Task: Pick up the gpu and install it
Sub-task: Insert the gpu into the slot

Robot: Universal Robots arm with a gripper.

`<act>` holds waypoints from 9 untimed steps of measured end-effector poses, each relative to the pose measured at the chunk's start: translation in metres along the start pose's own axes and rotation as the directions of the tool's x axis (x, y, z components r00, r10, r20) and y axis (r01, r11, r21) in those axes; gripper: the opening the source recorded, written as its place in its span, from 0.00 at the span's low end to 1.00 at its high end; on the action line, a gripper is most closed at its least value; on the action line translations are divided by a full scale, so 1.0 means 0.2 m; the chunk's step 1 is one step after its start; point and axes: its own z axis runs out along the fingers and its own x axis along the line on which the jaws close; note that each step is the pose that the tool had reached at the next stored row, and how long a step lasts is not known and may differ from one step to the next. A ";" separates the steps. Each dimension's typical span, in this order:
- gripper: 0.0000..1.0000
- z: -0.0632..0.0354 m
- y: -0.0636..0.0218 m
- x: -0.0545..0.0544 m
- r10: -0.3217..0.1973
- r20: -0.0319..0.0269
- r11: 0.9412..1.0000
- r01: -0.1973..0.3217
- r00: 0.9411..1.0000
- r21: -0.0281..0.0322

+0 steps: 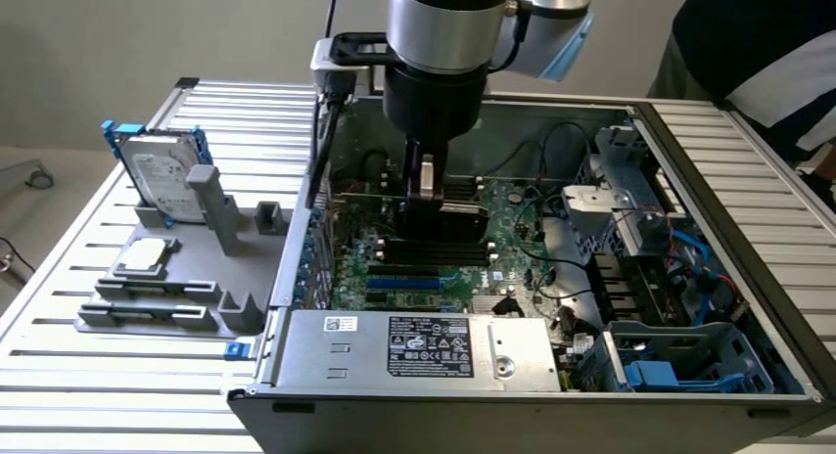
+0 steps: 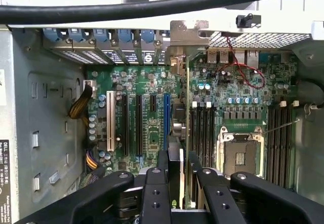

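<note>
GPU (image 1: 451, 221), a black-covered card, is standing on edge inside the open computer case (image 1: 712, 121), low over the green motherboard (image 1: 418, 278) by its expansion slots (image 2: 136, 125); whether it is seated cannot be told. Gripper (image 1: 424, 185) is reaching down from above, its jaws narrowed and clamping the card's upper edge. Hard drive (image 1: 163, 170) with blue frame is sitting upright in the grey fixture (image 1: 196, 278) outside the case, at the exterior view's left.

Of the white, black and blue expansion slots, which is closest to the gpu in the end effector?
The blue slot, right beside the gpu in the end effector; the black slots and the white slot lie farther away.
</note>
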 end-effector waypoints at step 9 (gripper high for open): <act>0.27 0.036 0.025 0.01 -0.004 -0.009 0.999 0.005 1.000 0.034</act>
